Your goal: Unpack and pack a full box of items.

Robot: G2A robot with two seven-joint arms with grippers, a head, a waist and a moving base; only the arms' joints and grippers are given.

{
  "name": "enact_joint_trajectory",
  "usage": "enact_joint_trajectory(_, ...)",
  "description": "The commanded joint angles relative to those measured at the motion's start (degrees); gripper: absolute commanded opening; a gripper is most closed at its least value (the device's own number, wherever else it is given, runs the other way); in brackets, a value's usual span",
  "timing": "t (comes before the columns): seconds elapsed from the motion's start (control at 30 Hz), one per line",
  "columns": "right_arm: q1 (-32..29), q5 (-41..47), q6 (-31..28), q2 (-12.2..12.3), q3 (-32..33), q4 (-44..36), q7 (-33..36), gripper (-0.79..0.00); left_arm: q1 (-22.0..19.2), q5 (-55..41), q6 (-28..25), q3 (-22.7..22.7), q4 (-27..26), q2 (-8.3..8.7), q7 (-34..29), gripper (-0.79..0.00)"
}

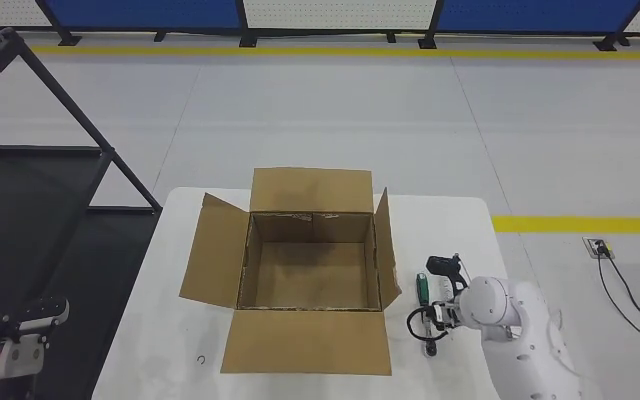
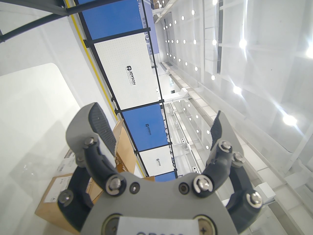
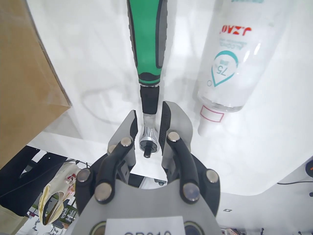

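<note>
Off to the side of your right gripper [image 1: 432, 315], seen from above, the open cardboard box [image 1: 310, 275] stands on the white table [image 1: 170, 330], and a green-handled ratchet [image 1: 421, 288] lies just past the fingertips, near the box's side flap. Your left gripper [image 2: 159, 123] is spread wide with nothing in it, well away from the box. At your right wrist, the fingers straddle the ratchet's chrome neck with only slivers of gap, not clearly touching it; a white bottle [image 3: 227, 57] lies just beside them.
</note>
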Motion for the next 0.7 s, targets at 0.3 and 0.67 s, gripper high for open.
enact_joint_trajectory(0.3,-10.8,-0.8,3.4,0.9,5.1,-26.9,-8.9,-0.459,0.0,0.0,0.0,0.0,0.0,0.0,0.0,0.0)
enact_joint_trajectory(0.67,-12.3,-2.1,2.9,1.1,3.8,-32.2,-12.0,0.0,0.0,0.0,0.0,0.0,0.0,0.0,0.0,0.0)
